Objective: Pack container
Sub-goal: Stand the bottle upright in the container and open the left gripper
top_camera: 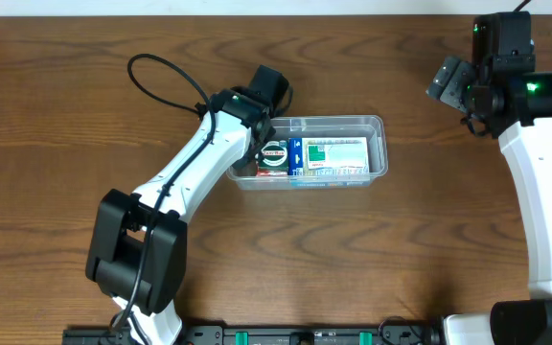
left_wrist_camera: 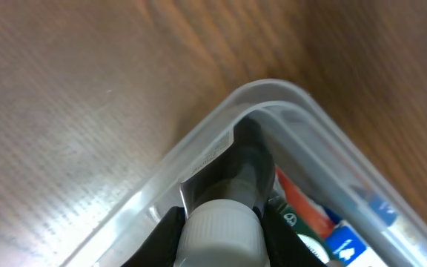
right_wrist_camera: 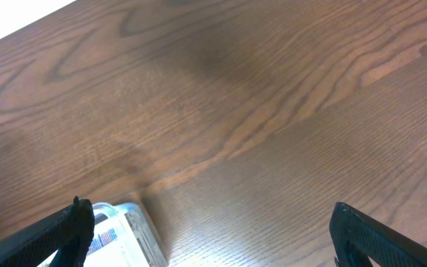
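The clear plastic container sits mid-table with small boxes lying in it: a green and white one and a dark one with a round logo. My left gripper reaches into its left end. In the left wrist view the black jaws are opening around the white ribbed cap of a bottle, whose dark body points into the container's rounded corner. My right gripper hangs at the far right, apart from the container. It is open over bare wood, with a container corner by its left finger.
Brown wooden tabletop all around the container. The left arm's black cable loops over the table behind the arm. The arm bases stand at the front edge.
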Motion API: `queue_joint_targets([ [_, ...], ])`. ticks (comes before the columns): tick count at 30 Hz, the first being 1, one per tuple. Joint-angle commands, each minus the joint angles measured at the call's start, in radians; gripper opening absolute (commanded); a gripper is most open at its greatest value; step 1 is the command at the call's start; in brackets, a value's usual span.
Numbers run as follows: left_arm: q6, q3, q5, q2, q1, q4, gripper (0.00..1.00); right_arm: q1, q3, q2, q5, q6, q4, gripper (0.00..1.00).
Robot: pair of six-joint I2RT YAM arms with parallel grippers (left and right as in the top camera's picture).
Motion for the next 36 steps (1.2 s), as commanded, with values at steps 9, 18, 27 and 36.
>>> queue_joint_targets([
  [9,0.003,0.009,-0.011,0.029,0.001,0.043,0.37,-0.005,0.004,-0.004,0.015,-0.011,-0.001,0.99],
  [18,0.003,0.009,-0.011,0.029,0.000,0.043,0.54,-0.005,0.004,-0.004,0.015,-0.011,-0.001,0.99],
  [27,0.048,0.018,-0.006,-0.001,-0.001,0.043,0.54,-0.005,0.004,-0.004,0.015,-0.011,-0.001,0.99],
  [36,0.200,0.040,-0.004,-0.197,-0.015,0.040,0.56,-0.005,0.004,-0.004,0.015,-0.011,-0.001,0.98],
])
